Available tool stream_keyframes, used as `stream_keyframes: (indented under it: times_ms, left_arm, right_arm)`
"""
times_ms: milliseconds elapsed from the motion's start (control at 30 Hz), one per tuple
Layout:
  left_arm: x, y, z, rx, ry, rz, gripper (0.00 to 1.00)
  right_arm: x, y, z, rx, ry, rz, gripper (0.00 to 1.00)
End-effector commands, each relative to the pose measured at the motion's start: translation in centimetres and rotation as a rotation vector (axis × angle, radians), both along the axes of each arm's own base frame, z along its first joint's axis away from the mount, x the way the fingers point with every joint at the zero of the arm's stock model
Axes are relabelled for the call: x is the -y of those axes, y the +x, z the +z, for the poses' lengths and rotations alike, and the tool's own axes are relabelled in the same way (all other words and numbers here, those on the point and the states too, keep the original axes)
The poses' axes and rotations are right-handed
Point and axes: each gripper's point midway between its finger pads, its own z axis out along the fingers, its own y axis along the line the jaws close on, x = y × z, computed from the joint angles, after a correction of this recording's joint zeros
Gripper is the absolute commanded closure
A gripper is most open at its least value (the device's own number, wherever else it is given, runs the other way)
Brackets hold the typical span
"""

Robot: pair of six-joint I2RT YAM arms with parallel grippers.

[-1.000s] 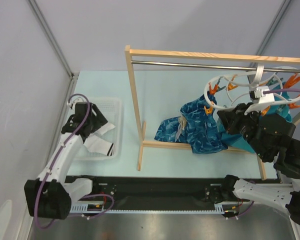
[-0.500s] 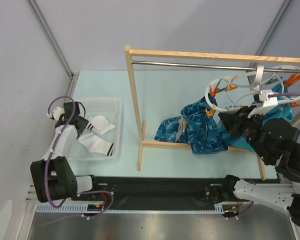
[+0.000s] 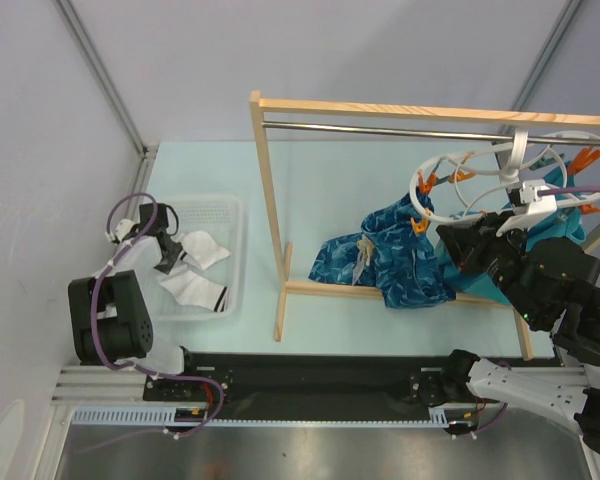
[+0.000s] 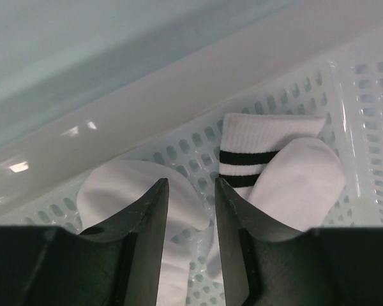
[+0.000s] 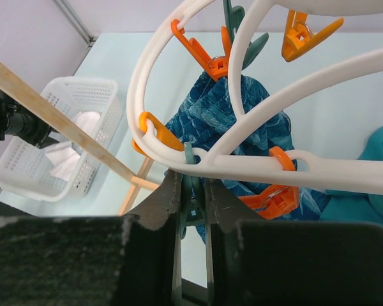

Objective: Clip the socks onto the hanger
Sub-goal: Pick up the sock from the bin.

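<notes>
Two white socks with black cuff stripes lie in a white basket [image 3: 232,212] at the left; one sock [image 3: 202,249] lies behind the other [image 3: 200,290]. In the left wrist view the striped sock [image 4: 271,159] and the second sock [image 4: 118,191] lie on the basket floor. My left gripper [image 3: 167,256] [image 4: 190,188] is open and empty just above them. The white oval hanger [image 3: 477,186] [image 5: 287,167] with orange clips hangs from the rail. My right gripper [image 3: 450,240] [image 5: 191,191] is shut on a grey-green clip [image 5: 193,167] under the hanger's outer ring.
A wooden-framed rack [image 3: 270,200] with a metal rail [image 3: 380,130] stands mid-table. A blue patterned cloth [image 3: 390,255] hangs from the hanger, and a teal garment [image 3: 570,225] hangs behind my right arm. Metal frame posts stand at the back corners.
My left arm has folded back toward the left wall, uncovering both socks; its gripper now sits over the basket's left part. My right gripper has stayed on the clip.
</notes>
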Motion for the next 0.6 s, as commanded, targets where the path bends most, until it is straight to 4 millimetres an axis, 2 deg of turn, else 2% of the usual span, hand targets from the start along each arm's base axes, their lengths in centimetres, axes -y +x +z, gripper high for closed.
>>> stream_keyframes:
  times_ms: [0,67,267,433,567]
  left_arm:
    - [-0.3,2.2,1.1,0.069,-0.011,0.037,0.59]
    - [-0.4,2.3,0.7,0.068,-0.007,0.045,0.56]
    - [-0.8,3.0,1.8,0.115,0.03,0.046,0.55]
    - [-0.4,3.1,1.6,0.12,0.023,0.057,0.54]
    - [-0.4,3.9,2.2,0.146,0.069,0.042,0.53]
  right_arm:
    - [-0.1,-0.1,0.3,0.012,0.006,0.013,1.0]
    - [-0.3,-0.1,0.3,0.013,0.006,0.018,1.0]
    - [-0.4,0.0,0.2,0.009,-0.001,0.023,1.0]
    - [-0.9,0.1,0.1,0.005,-0.002,0.035,1.0]
    - [-1.1,0.1,0.1,0.002,-0.001,0.038,1.0]
